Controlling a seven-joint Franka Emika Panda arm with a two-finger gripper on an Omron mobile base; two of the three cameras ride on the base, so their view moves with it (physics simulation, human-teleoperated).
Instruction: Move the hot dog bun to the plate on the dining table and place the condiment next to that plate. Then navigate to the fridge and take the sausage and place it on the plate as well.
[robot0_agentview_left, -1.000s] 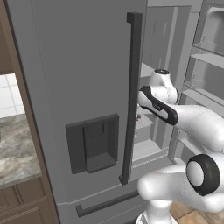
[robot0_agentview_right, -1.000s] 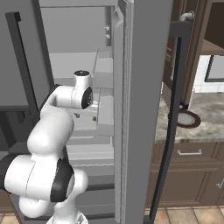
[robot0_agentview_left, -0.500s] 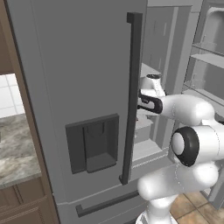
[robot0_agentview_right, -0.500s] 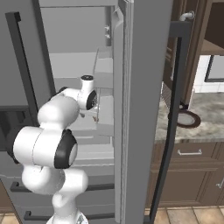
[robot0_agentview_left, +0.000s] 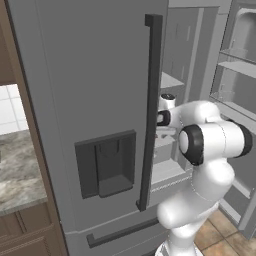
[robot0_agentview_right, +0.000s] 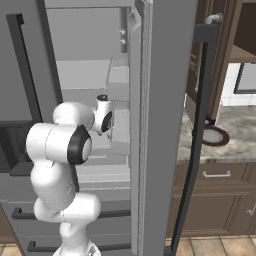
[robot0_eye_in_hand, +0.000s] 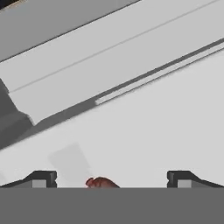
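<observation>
The sausage (robot0_eye_in_hand: 101, 182) shows in the hand view as a small reddish-brown rounded end at the lower edge, lying on a pale grey shelf (robot0_eye_in_hand: 144, 131) inside the fridge (robot0_agentview_left: 90, 100). It sits between the two dark fingertips (robot0_eye_in_hand: 41, 179) — nearer the one on the view's left, and touching neither as far as can be seen. The gripper (robot0_eye_in_hand: 109, 179) has its jaws spread wide apart and holds nothing.

In the left base view the arm (robot0_agentview_left: 210, 145) reaches past the long dark bar handle (robot0_agentview_left: 150, 110) of the closed door into the open compartment; the hand itself is hidden behind that door's edge. The recessed dispenser panel (robot0_agentview_left: 106, 162) sits in the closed door's face. In the right base view the same arm bends into the interior, with the open door (robot0_agentview_right: 165, 125) standing edge-on just beside it. Beyond that door lies a wall counter (robot0_agentview_right: 235, 135) with a marbled top over dark brown cabinets (robot0_agentview_right: 220, 200).
</observation>
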